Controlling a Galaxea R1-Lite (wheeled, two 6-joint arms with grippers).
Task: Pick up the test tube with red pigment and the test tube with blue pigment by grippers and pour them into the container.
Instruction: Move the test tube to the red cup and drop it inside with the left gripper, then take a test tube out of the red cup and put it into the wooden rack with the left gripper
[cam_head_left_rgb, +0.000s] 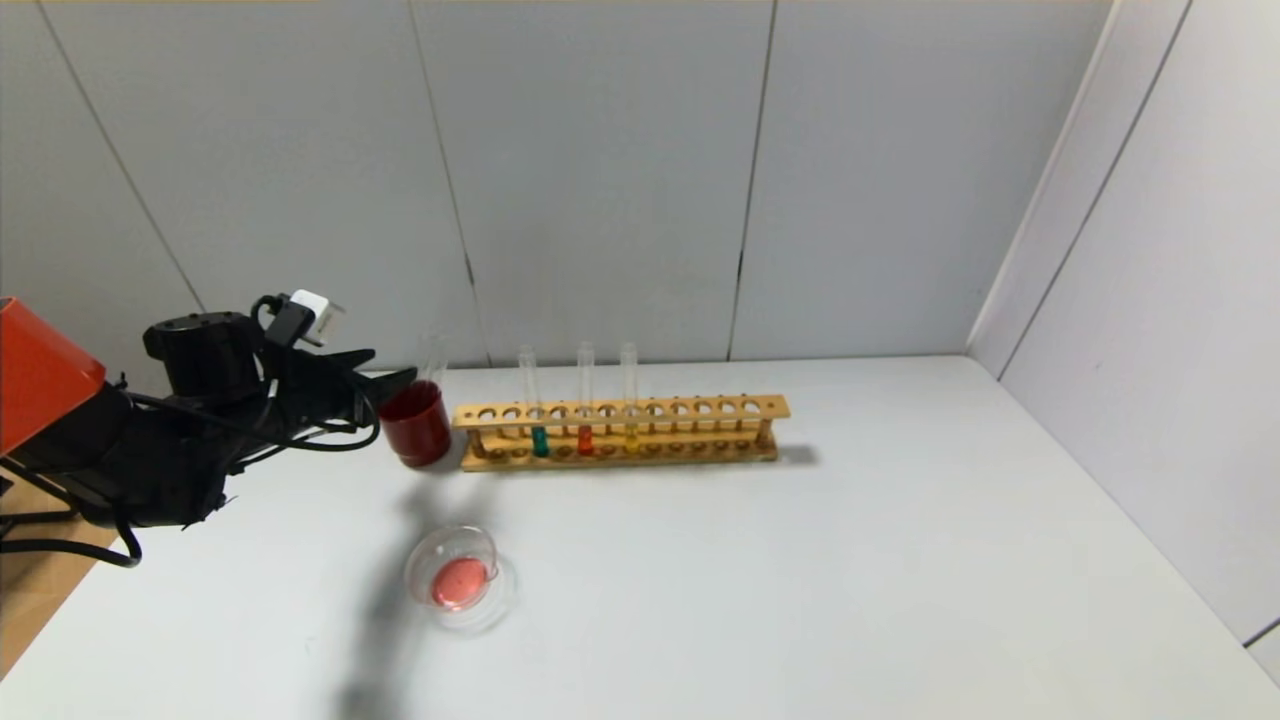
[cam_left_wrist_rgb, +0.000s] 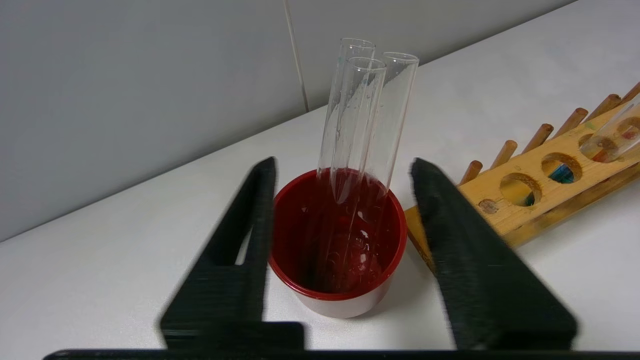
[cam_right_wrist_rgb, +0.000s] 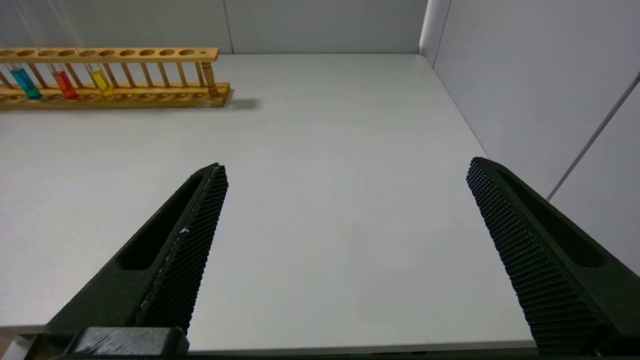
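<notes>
Grey panels backed the white bench (cam_head_left_rgb: 800, 560); at left of frame the left gripper (cam_left_wrist_rgb: 345, 240) was held with jaws open, empty, by the red cup (cam_left_wrist_rgb: 340, 280); a straight withdrawal was advised.

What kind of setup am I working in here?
Probably a mock chemistry bench: a wooden test tube rack with coloured liquids, a glass dish and a red cup on a white table, grey panels behind.

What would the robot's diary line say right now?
left gripper: open by red cup | right gripper: open, idle | dish: pink liquid
</notes>
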